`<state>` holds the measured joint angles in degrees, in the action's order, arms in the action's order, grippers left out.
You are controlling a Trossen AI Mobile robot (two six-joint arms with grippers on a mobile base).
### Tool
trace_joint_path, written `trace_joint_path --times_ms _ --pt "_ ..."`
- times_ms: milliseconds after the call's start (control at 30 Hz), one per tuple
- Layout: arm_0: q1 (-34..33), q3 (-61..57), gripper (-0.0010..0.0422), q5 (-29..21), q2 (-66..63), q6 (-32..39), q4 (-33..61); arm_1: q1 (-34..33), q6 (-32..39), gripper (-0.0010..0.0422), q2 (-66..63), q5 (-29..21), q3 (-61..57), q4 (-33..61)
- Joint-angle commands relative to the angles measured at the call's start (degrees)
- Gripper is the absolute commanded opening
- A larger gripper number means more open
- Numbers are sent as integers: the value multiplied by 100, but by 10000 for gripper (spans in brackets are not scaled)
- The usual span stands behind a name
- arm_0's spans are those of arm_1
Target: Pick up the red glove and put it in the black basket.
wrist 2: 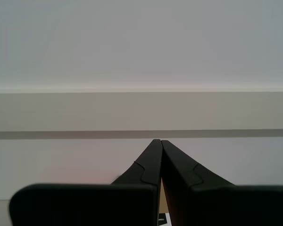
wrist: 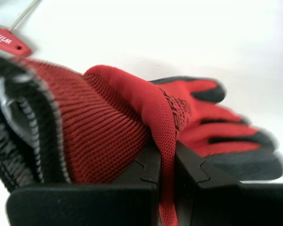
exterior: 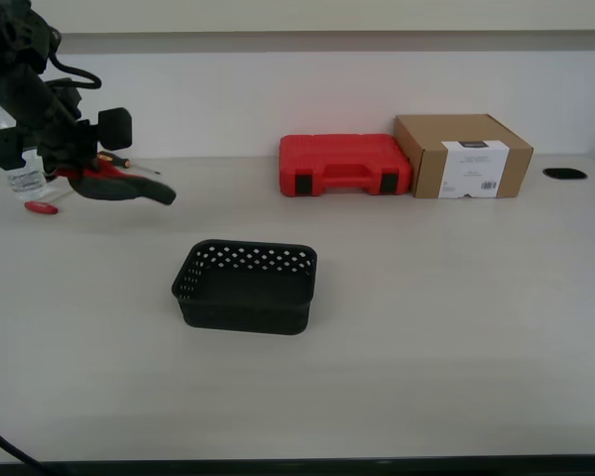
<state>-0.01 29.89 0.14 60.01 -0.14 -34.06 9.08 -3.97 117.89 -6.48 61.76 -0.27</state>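
So my first gripper (wrist: pixel 166 162) has a fold of the red glove (wrist: pixel 132 122) pinched tight between its jaws over at the exterior view's left, with the dark fingers sticking out toward the black basket (exterior: pixel 246 288), which sits well apart near the middle of the table (exterior: pixel 456 327); whether the glove still touches the table I honestly can't tell. My second gripper (wrist 2: pixel 160 143) is pressed together on nothing and just stares at a blank wall, and a red-handled screwdriver (exterior: pixel 42 207) near the glove is half hidden behind the arm.
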Motion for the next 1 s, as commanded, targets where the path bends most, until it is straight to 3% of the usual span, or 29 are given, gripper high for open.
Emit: trace_joint_path --times_ms 33,300,767,1000 --pt "2 11 0 0 2 15 -15 -197 -214 -1 -527 -7 -391 0" --pt "7 11 0 0 2 15 11 -1097 -601 -1 -2155 -4 -1165 136" --pt "4 11 0 0 2 15 22 -2992 -968 -1 -2264 2 -1217 588" --pt "4 11 0 0 2 15 22 -3891 -1078 -1 -2267 608 -1401 951"
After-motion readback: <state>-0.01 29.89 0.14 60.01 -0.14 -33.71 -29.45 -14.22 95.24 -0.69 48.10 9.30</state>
